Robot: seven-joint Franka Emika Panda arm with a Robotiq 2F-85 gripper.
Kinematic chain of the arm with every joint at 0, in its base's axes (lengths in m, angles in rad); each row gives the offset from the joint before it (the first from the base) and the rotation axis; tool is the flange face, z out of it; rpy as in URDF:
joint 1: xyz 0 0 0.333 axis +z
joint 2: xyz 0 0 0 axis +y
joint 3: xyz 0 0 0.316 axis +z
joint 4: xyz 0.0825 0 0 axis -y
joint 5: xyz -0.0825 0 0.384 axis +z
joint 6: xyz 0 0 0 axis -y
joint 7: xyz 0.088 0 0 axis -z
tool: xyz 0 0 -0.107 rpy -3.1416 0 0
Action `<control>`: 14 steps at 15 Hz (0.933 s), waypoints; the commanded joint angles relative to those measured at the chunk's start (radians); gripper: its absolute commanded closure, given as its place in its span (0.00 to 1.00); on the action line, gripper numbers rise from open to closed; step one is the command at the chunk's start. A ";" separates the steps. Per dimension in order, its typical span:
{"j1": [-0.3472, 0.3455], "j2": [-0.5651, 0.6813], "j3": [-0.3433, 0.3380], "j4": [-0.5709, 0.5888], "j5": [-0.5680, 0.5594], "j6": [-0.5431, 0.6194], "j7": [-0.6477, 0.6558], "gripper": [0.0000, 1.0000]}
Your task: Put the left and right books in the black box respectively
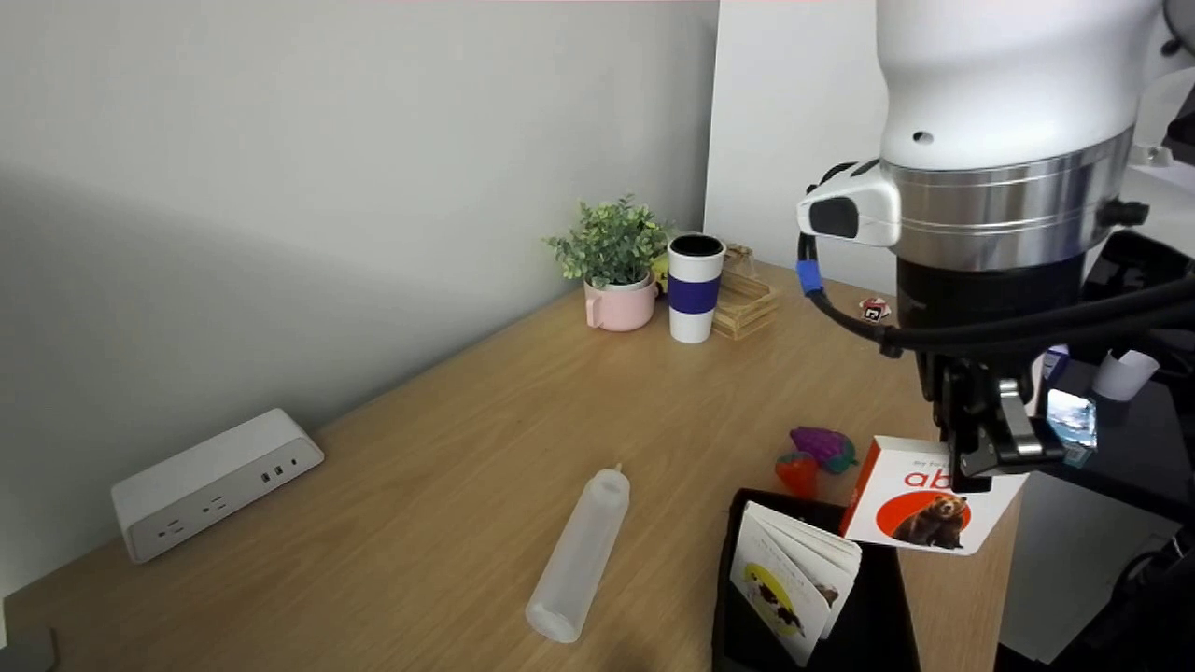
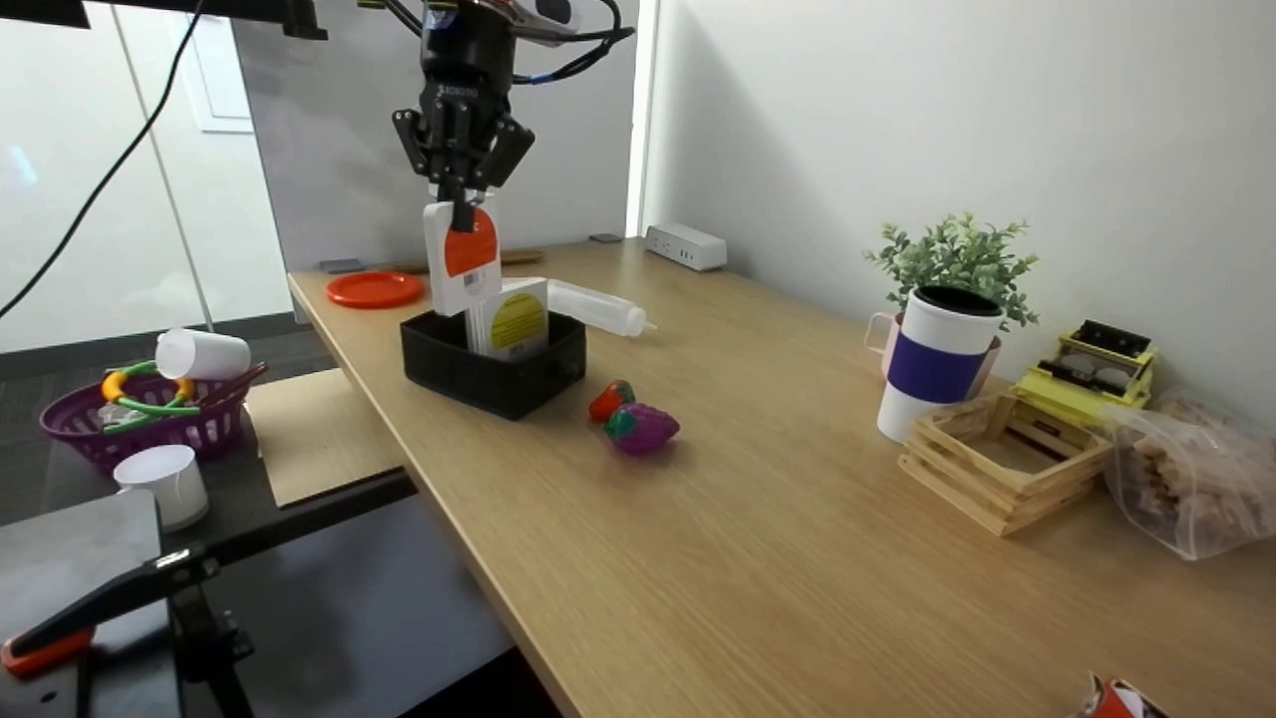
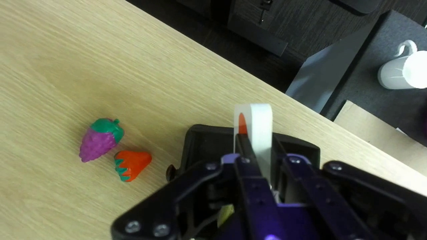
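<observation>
My gripper (image 2: pixel 464 211) is shut on the white book with the red picture (image 2: pixel 474 254), holding it upright from above. In the wrist view the book's white edge (image 3: pixel 262 130) runs between the two dark fingers (image 3: pixel 244 143). It hangs over one end of the black box (image 2: pixel 483 384); how much height separates them I cannot tell. Inside the box, the book with the yellow picture (image 1: pixel 770 583) stands on edge, leaning, its pages fanned apart. Its yellow cover (image 2: pixel 518 321) also faces out in an exterior view, while the gripper hides most of it in the wrist view.
Beside the box lie a purple toy fruit (image 3: pixel 99 140) and a red one (image 3: pixel 133 163). A clear squeeze bottle (image 1: pixel 581 555) and a red plate (image 2: pixel 374 289) are close by. Table edge runs along the box's outer side. Tumbler (image 1: pixel 693 289), plant and wooden crate (image 2: pixel 1007 459) stand farther off.
</observation>
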 commanded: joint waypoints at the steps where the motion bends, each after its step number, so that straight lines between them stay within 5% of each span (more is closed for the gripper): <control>1: -0.005 -0.035 -0.010 -0.051 -0.009 0.041 0.018 0.96; 14: -0.021 0.037 -0.043 -0.065 -0.009 0.293 -0.008 0.96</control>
